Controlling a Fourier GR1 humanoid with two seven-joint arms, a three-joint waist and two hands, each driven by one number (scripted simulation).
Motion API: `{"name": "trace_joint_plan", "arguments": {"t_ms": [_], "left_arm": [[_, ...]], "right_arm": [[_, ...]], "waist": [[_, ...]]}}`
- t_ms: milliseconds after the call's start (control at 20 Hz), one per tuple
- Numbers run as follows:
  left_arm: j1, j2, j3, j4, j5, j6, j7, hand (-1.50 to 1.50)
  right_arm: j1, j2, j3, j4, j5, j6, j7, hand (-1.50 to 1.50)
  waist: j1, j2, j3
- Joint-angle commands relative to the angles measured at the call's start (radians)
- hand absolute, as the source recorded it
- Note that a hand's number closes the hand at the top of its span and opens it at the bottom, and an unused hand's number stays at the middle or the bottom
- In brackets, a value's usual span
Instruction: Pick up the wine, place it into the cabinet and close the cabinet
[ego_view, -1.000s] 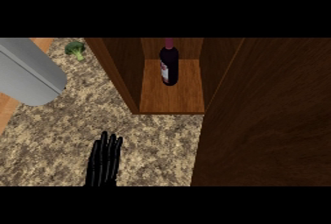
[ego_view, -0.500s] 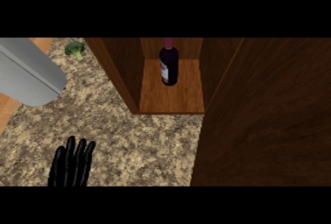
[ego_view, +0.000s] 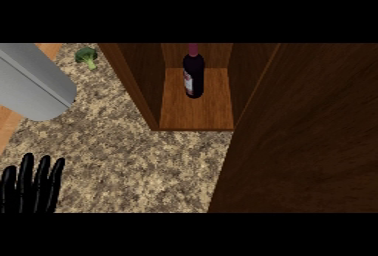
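Inside cabinet (ego_view: 196, 112): wine (ego_view: 193, 75) upright, well apart from left hand (ego_view: 31, 185), fingers straight.

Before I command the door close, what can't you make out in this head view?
- Right robot hand: not in view.
- Left robot hand: fingers straight; palm and forearm cut off by the lower edge.
- Cabinet door: hinge and handle not visible; far side runs off the right edge.
- Wine bottle: label unreadable.

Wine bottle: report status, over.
Left hand open, low at left edge. Right hand unseen. Dark red wine bottle upright inside wooden cabinet. Brown cabinet door open.
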Motion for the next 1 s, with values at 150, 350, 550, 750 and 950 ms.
{"name": "trace_joint_plan", "arguments": {"t_ms": [150,350,550,750,950], "left_arm": [[0.073,0.068,0.199,0.071,0.118,-0.165,-0.036,-1.50],[0.120,0.090,0.234,0.073,0.138,-0.223,-0.025,-1.50],[0.168,0.149,0.353,0.005,0.196,-0.273,0.017,-1.50],[0.143,0.131,0.364,0.102,0.211,-0.339,0.007,-1.50],[0.172,0.183,0.436,0.007,0.260,-0.343,0.076,-1.50]], "right_arm": [[0.004,0.033,0.254,-0.198,0.078,-0.066,0.114,1.50],[-0.042,0.042,0.381,-0.142,0.180,-0.160,0.091,1.50],[-0.038,0.042,0.477,-0.095,0.262,-0.272,0.017,1.50],[-0.143,0.041,0.583,-0.028,0.351,-0.396,0.006,1.50],[-0.267,0.040,0.582,0.022,0.397,-0.517,0.006,1.50]], "waist": [[-0.004,-0.003,-0.002],[-0.003,-0.004,-0.002],[0.003,-0.003,0.000],[-0.003,-0.004,-0.003],[0.015,-0.004,-0.002]]}}
